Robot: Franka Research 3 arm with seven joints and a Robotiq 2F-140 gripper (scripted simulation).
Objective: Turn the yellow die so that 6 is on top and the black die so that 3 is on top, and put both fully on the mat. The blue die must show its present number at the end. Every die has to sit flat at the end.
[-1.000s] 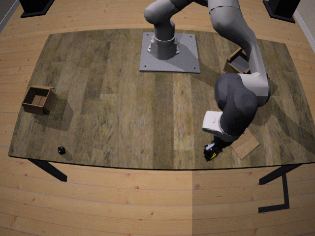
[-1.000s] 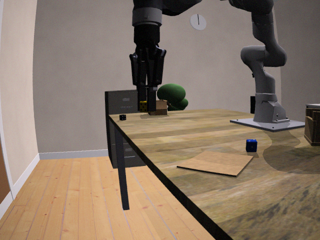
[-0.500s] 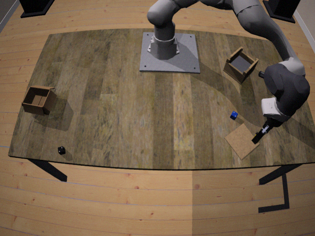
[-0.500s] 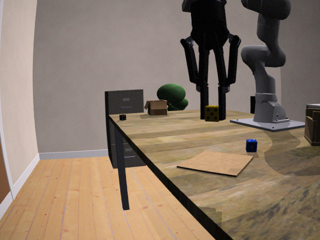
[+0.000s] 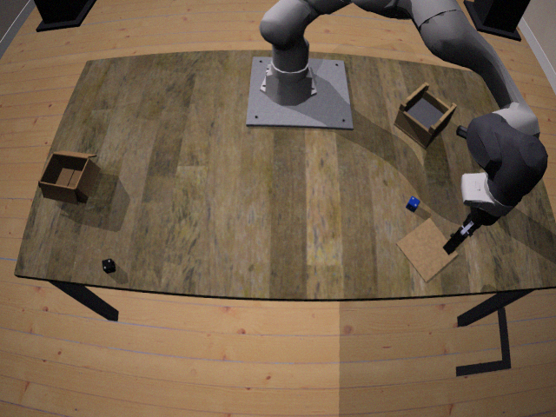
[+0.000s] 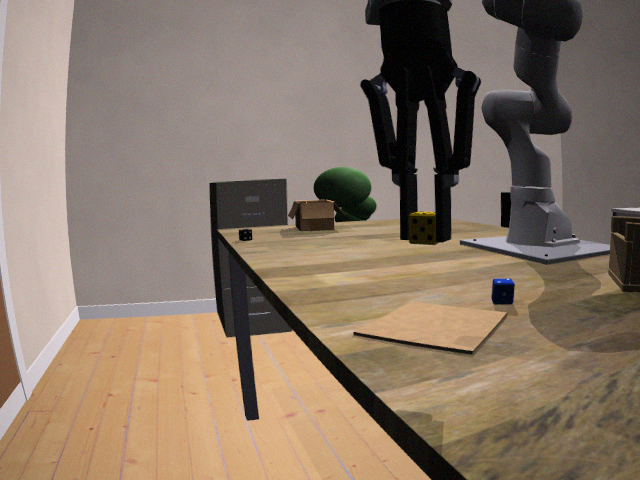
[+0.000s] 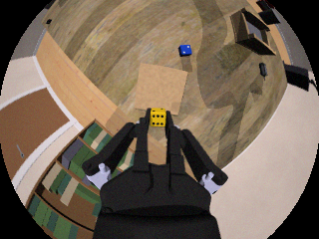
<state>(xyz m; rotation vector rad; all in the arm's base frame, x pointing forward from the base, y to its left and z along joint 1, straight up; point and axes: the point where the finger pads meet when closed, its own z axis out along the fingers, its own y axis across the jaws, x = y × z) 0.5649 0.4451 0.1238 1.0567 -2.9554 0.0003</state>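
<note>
Yellow die (image 6: 422, 227) (image 7: 158, 118) sat between the fingertips of the pincer (image 5: 449, 248) (image 6: 424, 238) (image 7: 158, 115), which grasped it, partly closed, above the worktop (image 5: 287, 188) (image 6: 330, 268) (image 7: 219, 30), right of centre in the exterior frame.

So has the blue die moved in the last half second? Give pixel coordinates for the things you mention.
No, the blue die (image 5: 413, 203) (image 6: 503, 291) (image 7: 185, 50) sits just off the same corner of the mat (image 5: 426, 250) (image 6: 433, 326) (image 7: 161, 89).
</note>
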